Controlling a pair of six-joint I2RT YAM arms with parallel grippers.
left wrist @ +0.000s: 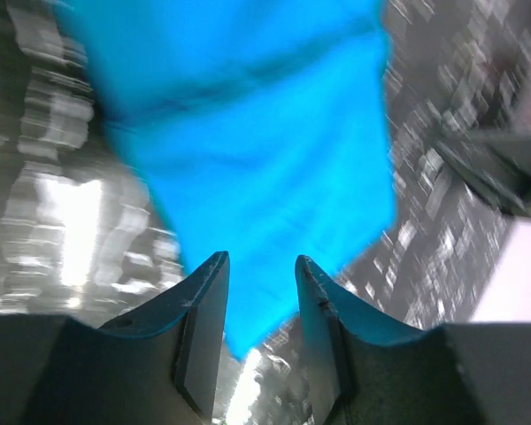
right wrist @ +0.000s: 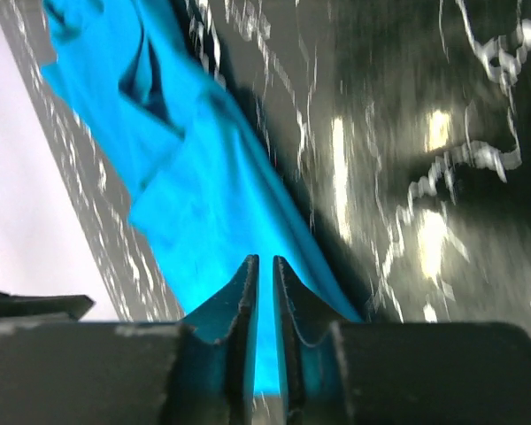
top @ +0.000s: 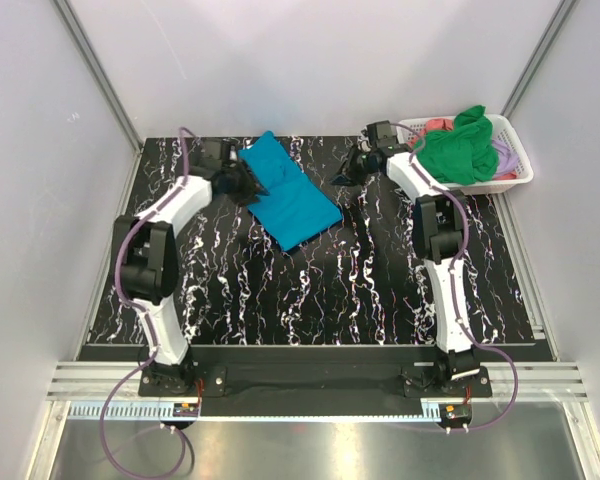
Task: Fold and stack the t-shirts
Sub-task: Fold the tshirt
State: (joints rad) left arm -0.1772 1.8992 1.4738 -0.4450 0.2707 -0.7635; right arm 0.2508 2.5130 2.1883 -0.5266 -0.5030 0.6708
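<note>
On the black marble-patterned table (top: 310, 290), the folded teal-blue cotton t-shirt (top: 290, 195) lay flat as a long strip in the left-centre of the far half. Its long axis ran diagonally. One short end pointed toward the near right and the other toward the far left corner.

The left gripper (top: 242, 182) sat at the strip's left long edge, about halfway along and reaching in from the left side. In its wrist view its fingers (left wrist: 203, 310) stood clearly apart. Blurred teal cloth filled the view beyond them, and nothing looked pinched between them.

The right gripper (top: 342, 180) hung off the strip's right long side, with a band of bare table between it and the cloth. It faced the shirt broadside. Its jaws were almost together, with a thin slit left between them, and they clamped nothing that could be made out.

By my judgement the left arm was the nearer of the two. A further fold would likely be made across the long axis, bringing one short end toward the other.

At the far right corner stood the white plastic lattice basket (top: 523, 172). It held a crumpled bright green t-shirt (top: 460, 150) on top, with a coral-pink one (top: 436, 125) and a lilac one (top: 506, 155) showing beneath it.
</note>
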